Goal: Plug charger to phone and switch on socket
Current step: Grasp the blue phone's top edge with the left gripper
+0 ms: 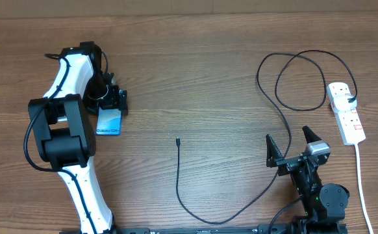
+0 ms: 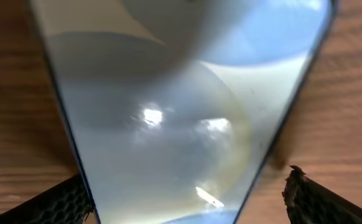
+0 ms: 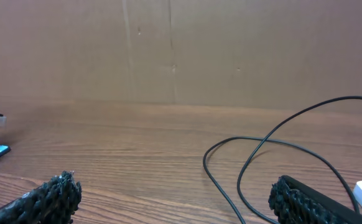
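Left arm [image 1: 72, 140] reaches forward, left gripper [image 2: 187, 198] pointing down, fingers [image 2: 300, 191] spread astride the phone [image 1: 109, 123], one clear of its edge. Right gripper [image 1: 286, 134] sits raised, jaws wide. Power strip [image 1: 346, 112] lies far right, and the charger cable [image 1: 179, 185] has its plug tip [image 1: 177, 140] mid-table.

Table [image 1: 195, 84]: mid-brown wood, streaky grain.
Phone [image 1: 109, 123]: light blue screen, black edge.
Charger [image 1: 179, 175]: thin, black.
Socket [image 1: 346, 112]: white body, red switches, black plug, white cord.
Left arm [image 1: 69, 78]: white shell, black joints.
Right gripper [image 1: 287, 133]: black; fingers [image 3: 50, 196] bumpy-textured.
Back wall [image 3: 168, 50]: dull brown.
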